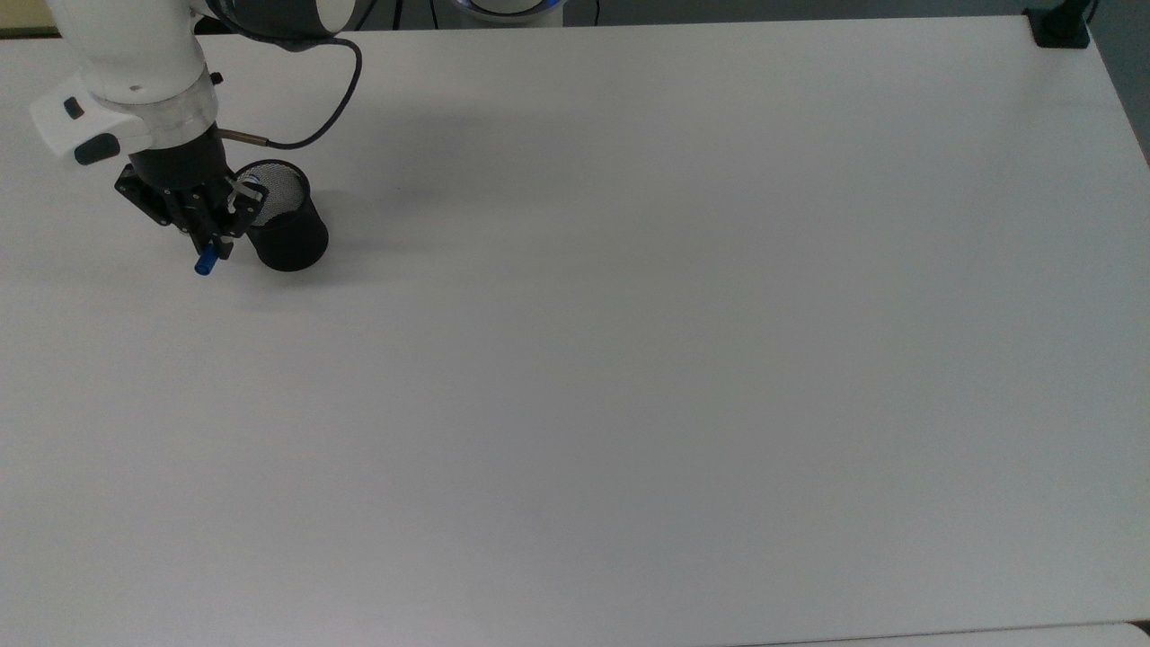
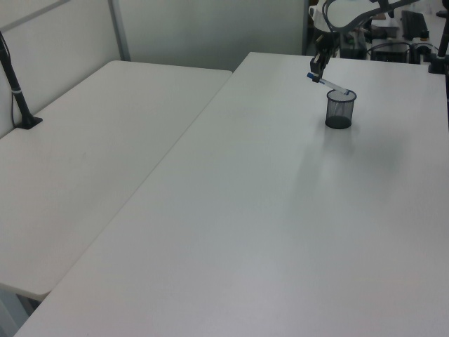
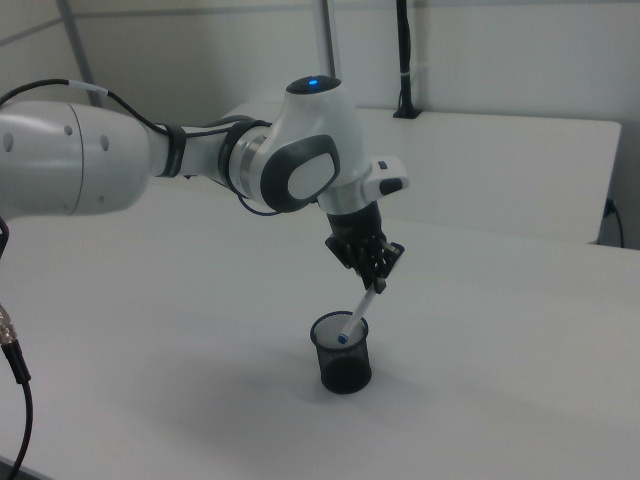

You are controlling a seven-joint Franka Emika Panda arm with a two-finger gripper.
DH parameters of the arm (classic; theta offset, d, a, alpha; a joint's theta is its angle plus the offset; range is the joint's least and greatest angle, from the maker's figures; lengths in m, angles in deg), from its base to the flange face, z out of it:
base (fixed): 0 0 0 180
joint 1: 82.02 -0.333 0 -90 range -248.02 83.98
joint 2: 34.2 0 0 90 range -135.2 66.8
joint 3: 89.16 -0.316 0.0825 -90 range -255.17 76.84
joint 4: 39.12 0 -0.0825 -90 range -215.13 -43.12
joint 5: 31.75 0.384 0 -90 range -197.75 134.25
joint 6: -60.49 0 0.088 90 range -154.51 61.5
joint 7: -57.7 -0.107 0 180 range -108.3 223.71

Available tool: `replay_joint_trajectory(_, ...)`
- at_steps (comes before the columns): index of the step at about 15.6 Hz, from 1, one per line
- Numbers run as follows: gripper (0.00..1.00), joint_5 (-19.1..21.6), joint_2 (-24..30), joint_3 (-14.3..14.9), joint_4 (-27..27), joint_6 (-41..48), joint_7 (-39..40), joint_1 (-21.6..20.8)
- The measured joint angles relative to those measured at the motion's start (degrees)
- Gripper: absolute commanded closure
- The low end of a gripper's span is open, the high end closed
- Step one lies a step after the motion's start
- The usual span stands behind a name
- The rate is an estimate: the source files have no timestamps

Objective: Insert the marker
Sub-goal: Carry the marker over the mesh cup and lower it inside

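A black mesh cup (image 1: 286, 228) (image 2: 340, 109) (image 3: 342, 353) stands upright on the white table (image 1: 629, 341). My gripper (image 1: 218, 233) (image 2: 317, 68) (image 3: 378, 274) hovers just beside and above its rim, shut on the marker (image 3: 357, 311). The marker is tilted. Its blue cap (image 1: 206, 264) (image 2: 311, 75) sticks out past the fingers, away from the cup. Its white barrel (image 2: 335, 87) slopes down over the rim, and the small blue end tip (image 3: 342, 339) sits inside the cup's mouth.
A black clamp mount (image 1: 1060, 25) sits at the table's far corner in the top view's upper right. A second white table (image 2: 91, 140) adjoins at the left view's left, with a black post (image 2: 17, 95) on it. The arm's cable (image 1: 323, 108) loops near the cup.
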Motion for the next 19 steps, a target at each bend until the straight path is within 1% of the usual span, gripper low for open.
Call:
replay_joint_trajectory(12, 0.94, 0.0, 0.03, -0.01, -0.09, 6.84, 3.01, -0.14)
replay_joint_trajectory(13, 0.89, 0.0, 0.03, -0.01, -0.09, 6.91, 3.06, -0.13)
replay_joint_trajectory(14, 0.82, 0.0, 0.03, -0.01, -0.09, 6.92, 3.09, -0.13)
replay_joint_trajectory(16, 0.75, 0.0, 0.05, -0.01, -0.09, 6.93, 3.1, -0.13)
replay_joint_trajectory(17, 0.72, 0.0, 0.08, -0.01, -0.07, 6.93, 3.1, -0.11)
replay_joint_trajectory(19, 0.71, 0.0, 0.22, 0.0, -0.03, 6.93, 3.1, 0.02)
